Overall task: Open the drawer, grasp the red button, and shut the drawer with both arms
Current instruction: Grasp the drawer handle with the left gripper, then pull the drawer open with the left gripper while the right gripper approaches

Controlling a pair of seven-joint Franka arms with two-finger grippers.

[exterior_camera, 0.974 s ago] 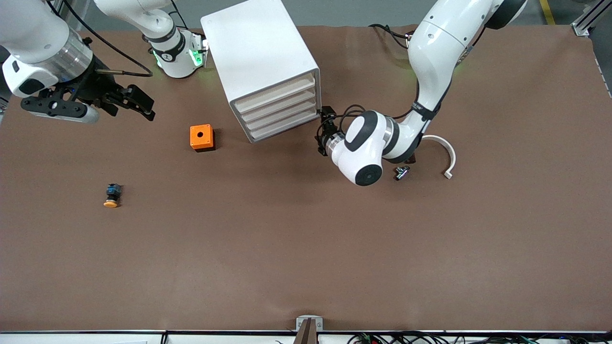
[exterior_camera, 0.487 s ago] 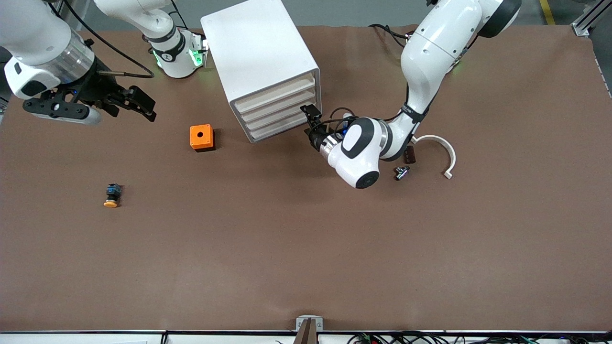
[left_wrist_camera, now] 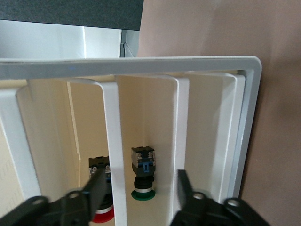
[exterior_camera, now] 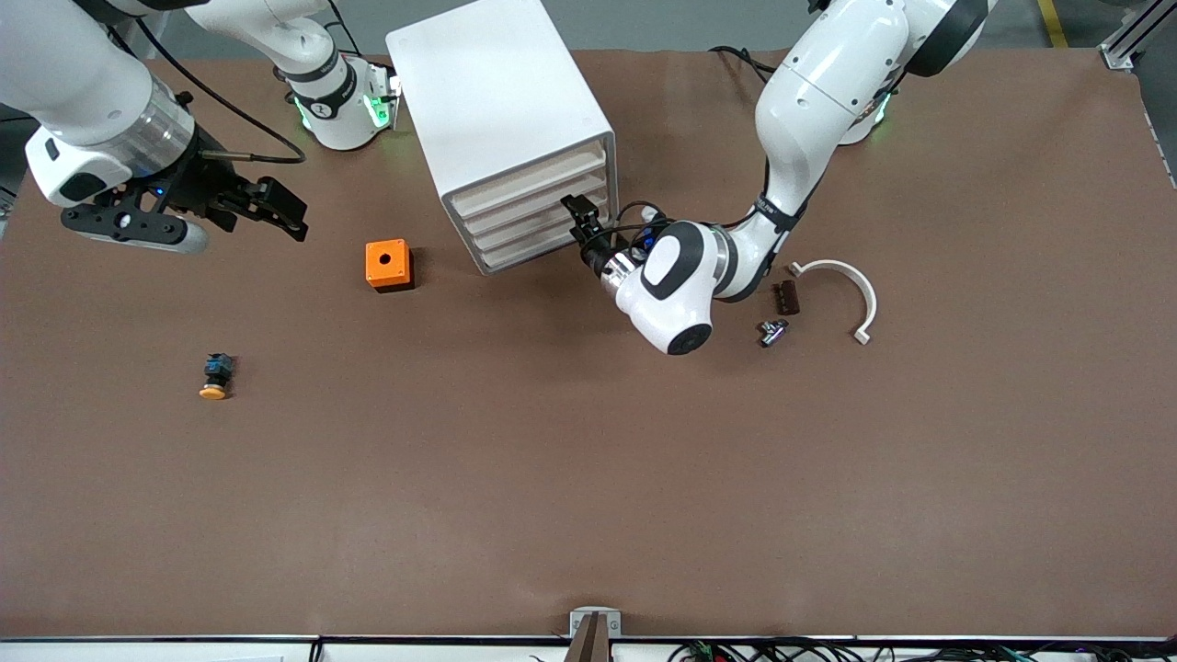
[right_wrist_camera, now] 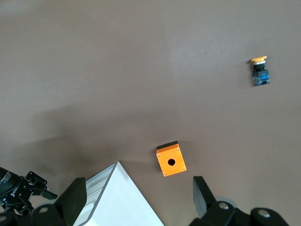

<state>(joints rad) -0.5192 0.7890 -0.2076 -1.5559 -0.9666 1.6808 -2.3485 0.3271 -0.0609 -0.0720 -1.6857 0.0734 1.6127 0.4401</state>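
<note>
The left gripper (exterior_camera: pixel 581 213) is at the front of the white cabinet (exterior_camera: pixel 501 110), level with its lower drawers. In the left wrist view its two fingers (left_wrist_camera: pixel 99 184) stand apart with one of the cream drawer fronts (left_wrist_camera: pixel 146 141) between them; whether they press on it cannot be told. Just past the fingertips in that view, inside the drawers, a button with a red cap (left_wrist_camera: pixel 100 213) shows, partly hidden by one finger, and a button with a green cap (left_wrist_camera: pixel 142 181) sits in the neighbouring drawer. The right gripper (exterior_camera: pixel 276 204) hangs in the air over the table toward the right arm's end, fingers wide apart and holding nothing. Below it on the table are an orange cube (exterior_camera: pixel 387 265) with a hole and, nearer the front camera, a button with a yellow-orange cap (exterior_camera: pixel 215 377). Beside the left arm's wrist lie a white curved piece (exterior_camera: pixel 854 274), a small brown block (exterior_camera: pixel 786 297) and a small metal part (exterior_camera: pixel 772 332).
</note>
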